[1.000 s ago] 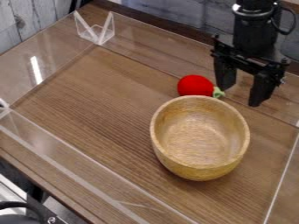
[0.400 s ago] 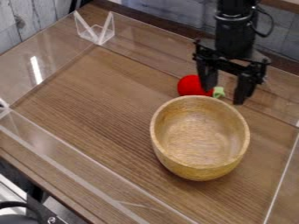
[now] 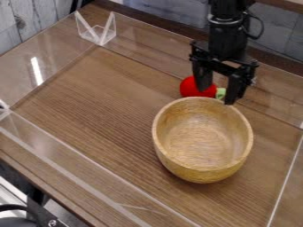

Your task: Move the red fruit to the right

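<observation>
The small, rounded, bright red toy strawberry [image 3: 196, 86] lies on the brown wood-grain bench [image 3: 106, 97], just beyond the far rim of a round, pale wooden bowl [image 3: 203, 137]. A black robot gripper [image 3: 221, 82] hangs over the fruit, pointing straight down, its jaws spread wide with nothing gripped; the fingers partly hide the fruit's right side. Low clear plastic walls [image 3: 48, 53] fence the bench.

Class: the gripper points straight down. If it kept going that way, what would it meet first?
Most likely the red toy strawberry: the open gripper hangs right over it, fingers astride. Depth is unclear from this single view; it might instead meet the wooden table beside it.
</observation>
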